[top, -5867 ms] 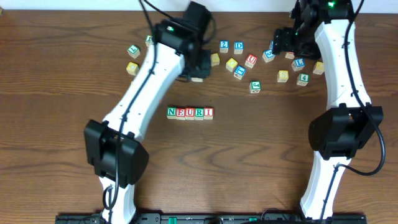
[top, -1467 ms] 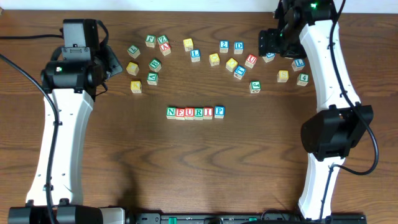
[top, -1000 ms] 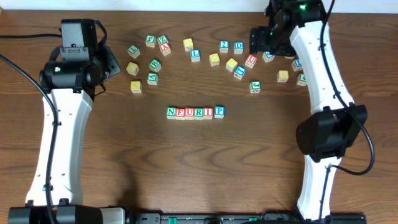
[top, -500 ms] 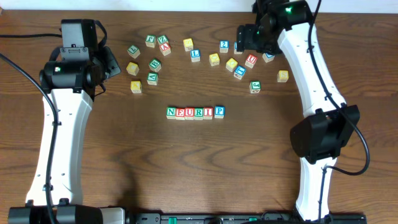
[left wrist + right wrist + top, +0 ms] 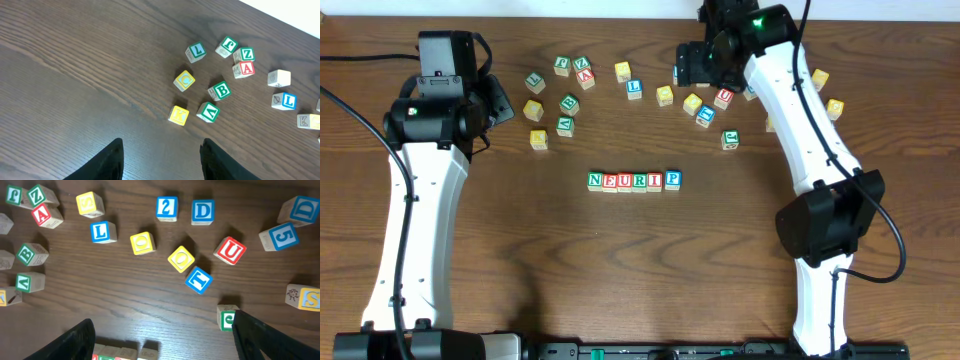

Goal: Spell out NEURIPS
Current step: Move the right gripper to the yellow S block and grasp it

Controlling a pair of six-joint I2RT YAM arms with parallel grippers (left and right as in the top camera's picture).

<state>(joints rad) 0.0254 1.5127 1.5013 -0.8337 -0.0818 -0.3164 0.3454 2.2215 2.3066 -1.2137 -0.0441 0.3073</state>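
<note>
A row of blocks reading NEURIP [image 5: 635, 181] lies mid-table; its tops show at the bottom of the right wrist view [image 5: 120, 352]. A yellow S block [image 5: 623, 71] lies loose at the back, top left in the right wrist view [image 5: 90, 204]. Another S block [image 5: 305, 297] lies at the right. My right gripper [image 5: 695, 65] is open and empty [image 5: 165, 340], hovering above the loose back blocks. My left gripper [image 5: 498, 100] is open and empty [image 5: 161, 160], over bare wood at the far left.
Loose blocks lie along the back: blue L [image 5: 103, 231], yellow O [image 5: 142, 242], red U [image 5: 230, 250], blue T [image 5: 199, 279], blue 2 [image 5: 166, 207], blue D [image 5: 202, 211]. A left cluster holds green B [image 5: 220, 90], red A [image 5: 245, 69] and yellow K [image 5: 179, 115].
The P block now ends the row and my left arm has pulled back to the left. My right arm has swung steadily leftward along the back over the last second.
</note>
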